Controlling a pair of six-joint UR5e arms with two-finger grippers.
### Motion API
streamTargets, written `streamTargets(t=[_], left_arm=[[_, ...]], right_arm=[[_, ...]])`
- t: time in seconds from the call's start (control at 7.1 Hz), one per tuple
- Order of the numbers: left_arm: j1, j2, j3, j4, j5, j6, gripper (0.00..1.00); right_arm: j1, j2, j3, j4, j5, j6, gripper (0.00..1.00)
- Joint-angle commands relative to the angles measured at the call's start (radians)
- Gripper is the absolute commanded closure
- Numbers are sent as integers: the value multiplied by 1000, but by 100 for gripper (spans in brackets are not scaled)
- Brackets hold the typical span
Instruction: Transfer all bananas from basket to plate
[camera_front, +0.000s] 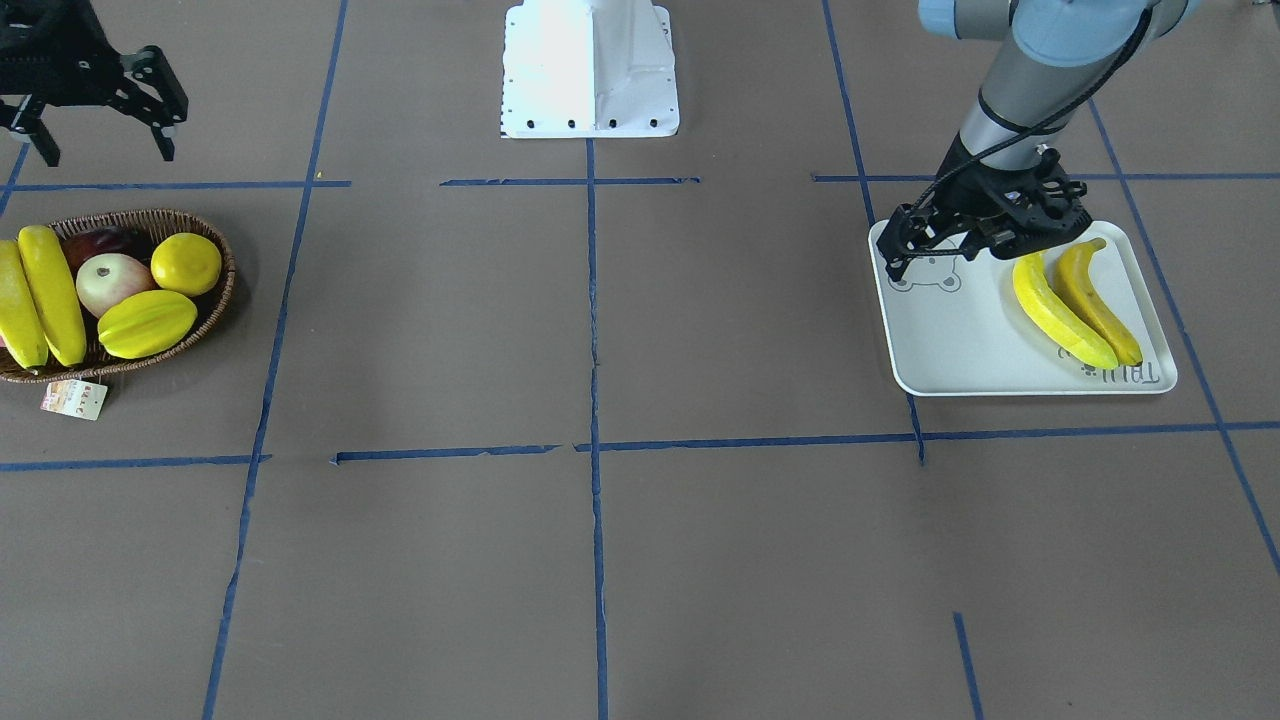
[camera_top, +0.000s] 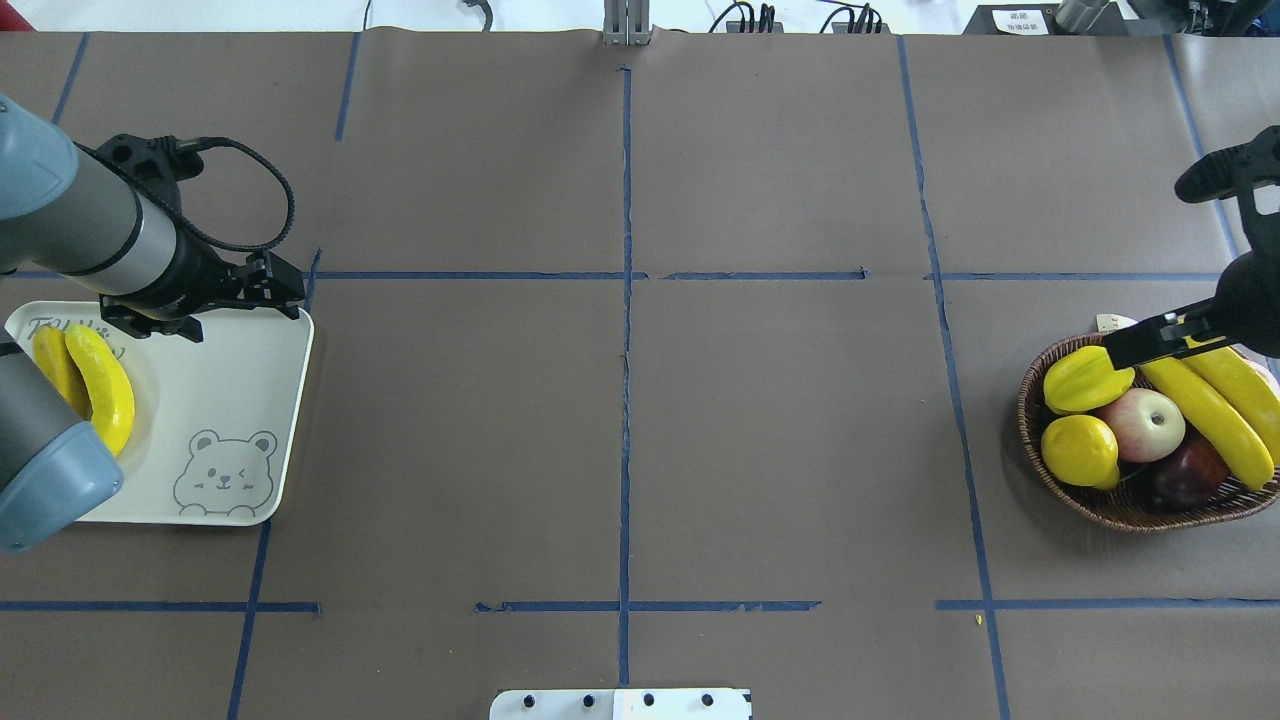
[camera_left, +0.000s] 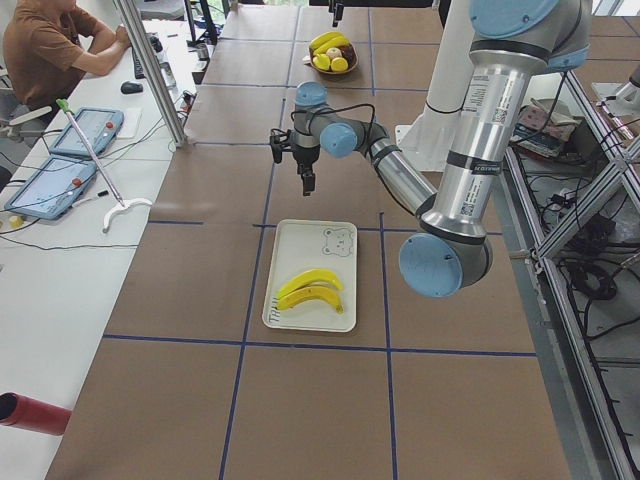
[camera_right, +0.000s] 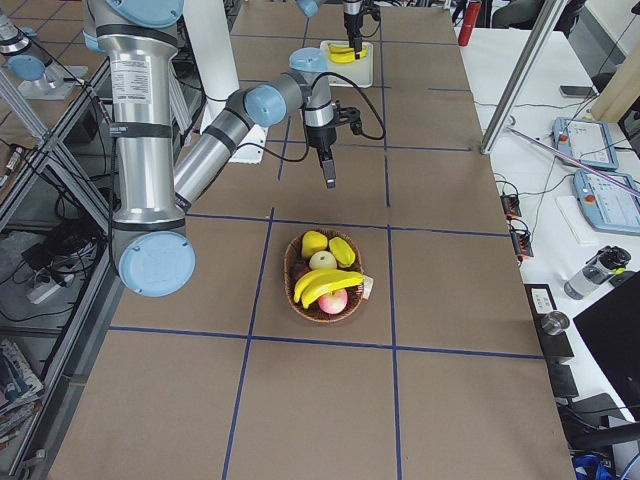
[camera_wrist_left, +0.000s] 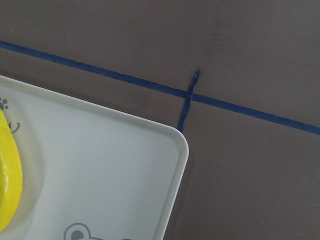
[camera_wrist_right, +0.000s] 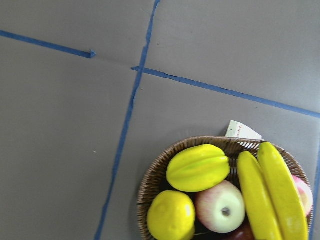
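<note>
Brown table gridded with blue tape, white desk alongside: two bananas in basket, two bananas on plate; left claw and right claw both spread, empty.

Looks like a robotics lab: brown-papered table gridded with blue tape, white robot pedestal, teach pendants on a side bench, seated person, loose cables underfoot.

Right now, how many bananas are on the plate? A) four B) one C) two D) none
C: two bananas lie side by side on the plate, and the other two are in the basket.
</note>
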Motion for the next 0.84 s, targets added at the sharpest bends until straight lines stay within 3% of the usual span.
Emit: streamTargets(t=[0.0,0.28,0.7], left_arm=[[14,-26,0,5,-2,-23,0],[16,-30,0,5,-2,-32,0],[19,-37,2,5,-2,-34,0]], right_arm=[[283,-14,-188,0,249,-454,0],[333,-22,-313,47,348,-556,0],[379,-94,-616,407,487,-548,0]])
